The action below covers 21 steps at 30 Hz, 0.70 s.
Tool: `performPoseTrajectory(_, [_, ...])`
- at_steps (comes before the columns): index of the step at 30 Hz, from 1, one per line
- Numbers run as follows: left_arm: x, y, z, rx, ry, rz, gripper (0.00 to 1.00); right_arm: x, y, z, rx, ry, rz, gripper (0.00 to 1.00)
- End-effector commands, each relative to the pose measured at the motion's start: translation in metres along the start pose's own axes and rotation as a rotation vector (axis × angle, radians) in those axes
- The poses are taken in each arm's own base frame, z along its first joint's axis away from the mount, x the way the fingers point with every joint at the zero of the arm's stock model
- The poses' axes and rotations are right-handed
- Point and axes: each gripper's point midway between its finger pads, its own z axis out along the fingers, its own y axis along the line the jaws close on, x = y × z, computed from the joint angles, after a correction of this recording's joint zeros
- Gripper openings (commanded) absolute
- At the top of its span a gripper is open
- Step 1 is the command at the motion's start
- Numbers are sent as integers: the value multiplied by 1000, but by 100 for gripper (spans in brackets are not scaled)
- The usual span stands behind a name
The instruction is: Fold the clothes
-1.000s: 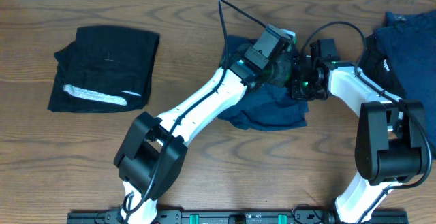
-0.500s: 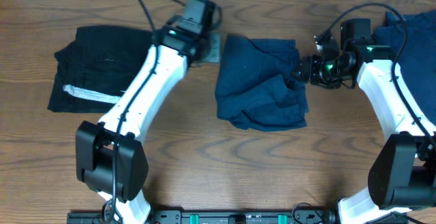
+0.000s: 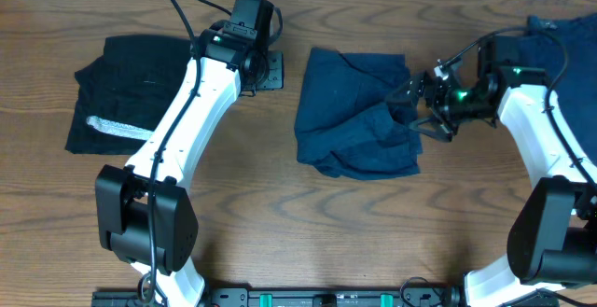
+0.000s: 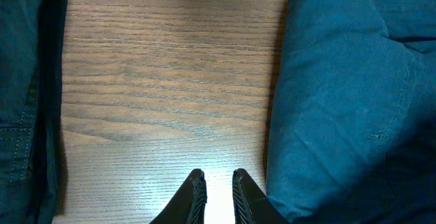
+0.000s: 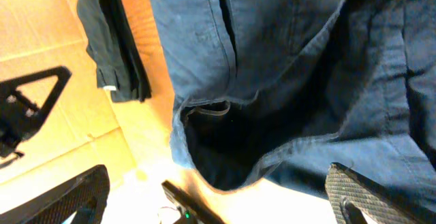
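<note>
The navy garment point(image 3: 354, 111), lying half-folded and rumpled at mid-bench point(image 3: 280, 204), is flanked by the right end effector point(image 3: 417, 108), spread wide and empty, and the left end effector point(image 3: 266, 69), nearly closed and empty; an edge is judged to need grasping next.

Navy garment point(image 3: 359, 111) lies crumpled, centre of tabletop point(image 3: 280, 214). Left gripper point(image 3: 264, 69) sits over bare wood between it and black garment point(image 3: 140, 88). Right gripper point(image 3: 417, 106) is at its right edge.

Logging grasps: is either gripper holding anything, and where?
Nothing is held. The left gripper is shut, empty, over the table; the right gripper gapes open at the navy garment.
</note>
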Motion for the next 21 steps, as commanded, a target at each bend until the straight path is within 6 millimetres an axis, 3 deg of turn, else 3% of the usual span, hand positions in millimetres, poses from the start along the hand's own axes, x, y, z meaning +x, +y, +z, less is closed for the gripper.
performPoseTrajectory(1, [2,3,1,-12,5,10,17,16,0,21,-30,57,82,99])
performPoseTrajectory(9, [5,4,3,-15,18,11,17,0,-7,40,-73,-23,132,99])
performPoseTrajectory(16, [5,4,3,-15,17,10,17,1,-15,52,-86,-45,112,96])
performPoseTrajectory(18, [5,4,3,-15,17,10,17,-2,-13,51,-95,-57,95,86])
performPoseTrajectory(21, [5,4,3,-16,18,10,17,-8,-8,50,-111,-78,66,58])
